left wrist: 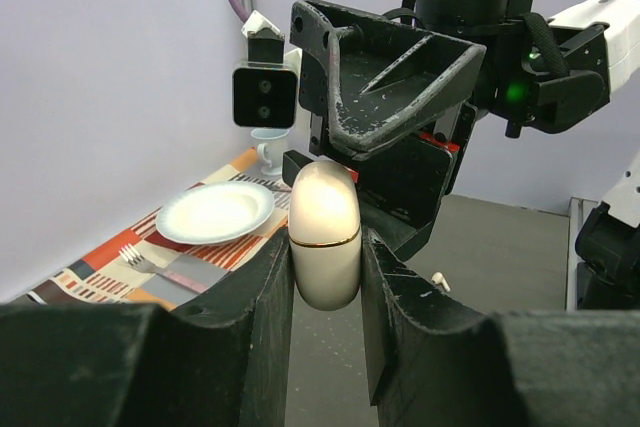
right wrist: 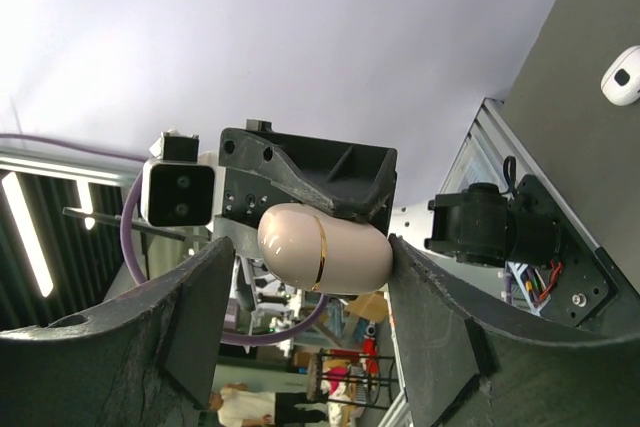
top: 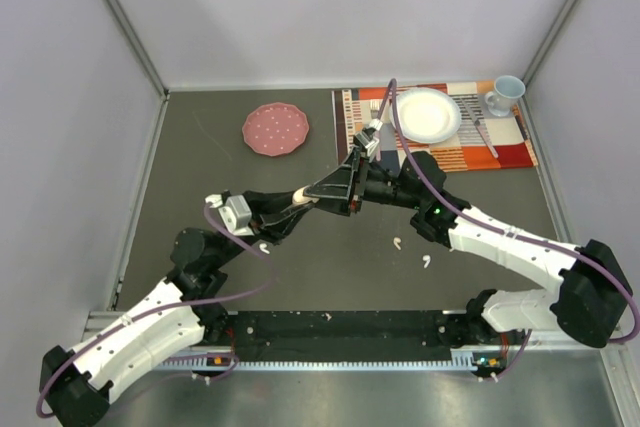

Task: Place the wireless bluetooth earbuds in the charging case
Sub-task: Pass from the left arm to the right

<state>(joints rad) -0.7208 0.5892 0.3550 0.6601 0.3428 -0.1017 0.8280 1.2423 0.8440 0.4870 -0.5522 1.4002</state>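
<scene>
On your worktop (top: pixel 300 277), the left hand (left wrist: pixel 326 252) is clamped on the closed cream case (left wrist: pixel 325 212), pinching one end and holding it off the surface. Your right hand (right wrist: pixel 312 247) faces the left hand with its fingers apart, one on either side of the case's free end. I can't quite tell whether they touch it. Two earbuds (top: pixel 398 242) lie loose on the worktop behind the right hand, beside its forearm.
</scene>
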